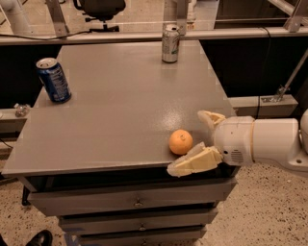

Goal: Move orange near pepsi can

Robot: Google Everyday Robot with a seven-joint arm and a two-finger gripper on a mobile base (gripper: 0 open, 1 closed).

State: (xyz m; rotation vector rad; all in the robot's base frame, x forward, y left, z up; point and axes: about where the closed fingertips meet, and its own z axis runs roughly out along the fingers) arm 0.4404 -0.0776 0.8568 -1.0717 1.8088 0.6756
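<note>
The orange sits near the front right edge of the grey table. My gripper reaches in from the right with its fingers open; the near finger lies just in front of and right of the orange, the far finger behind and right of it. The orange lies at the mouth of the open fingers, not held. The pepsi can, dark blue with a silver top, stands upright at the table's left edge, far from the orange.
A silver-and-green can stands at the table's back edge. Drawers sit under the tabletop. An office chair and metal rails stand behind. A shoe shows at the bottom left.
</note>
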